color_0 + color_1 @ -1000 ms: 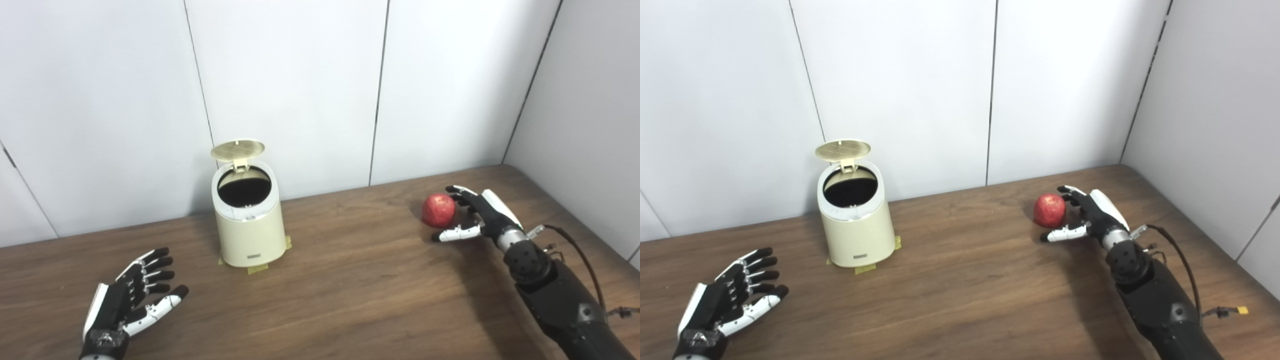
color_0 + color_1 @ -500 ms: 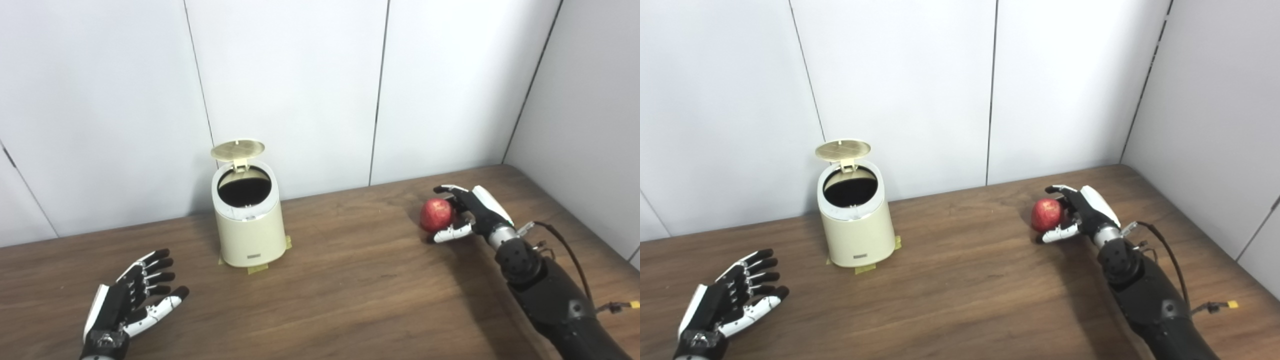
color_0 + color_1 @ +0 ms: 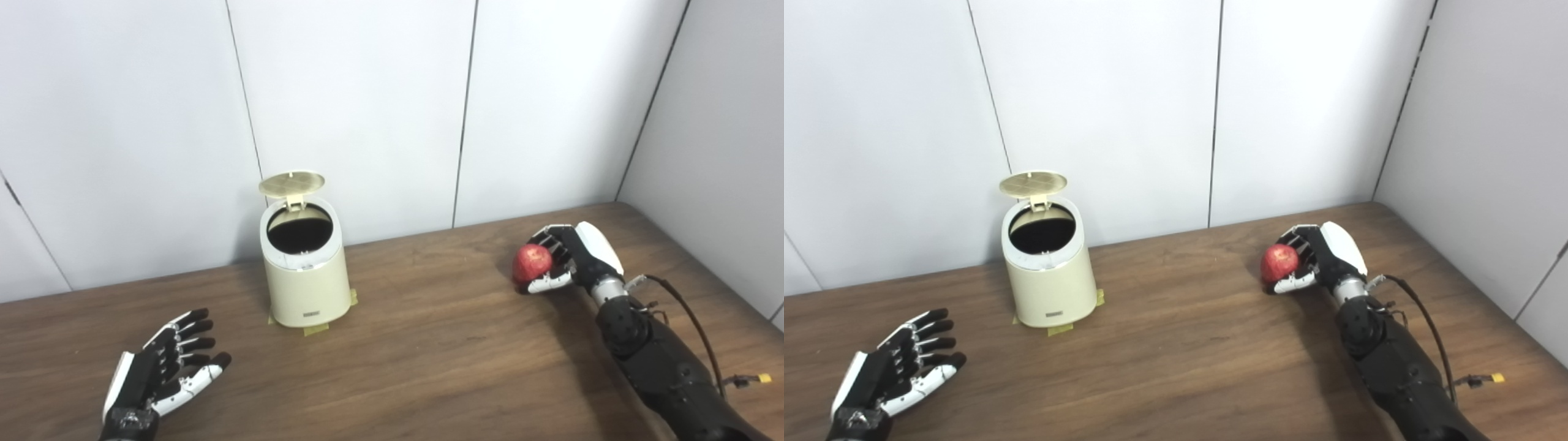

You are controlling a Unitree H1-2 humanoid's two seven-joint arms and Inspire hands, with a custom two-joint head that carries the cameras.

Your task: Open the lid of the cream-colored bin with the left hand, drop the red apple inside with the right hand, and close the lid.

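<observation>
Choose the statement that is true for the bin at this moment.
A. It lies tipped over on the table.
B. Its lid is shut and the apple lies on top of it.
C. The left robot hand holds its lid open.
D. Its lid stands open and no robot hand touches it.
D: the lid of the bin stands up behind the dark opening; the left robot hand is open, far away, and the right robot hand holds the apple.

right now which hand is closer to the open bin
Left. The left hand is held open above the table, in front of the cream-colored bin and to its left. The right hand is farther off to its right, closed around the red apple.
</observation>
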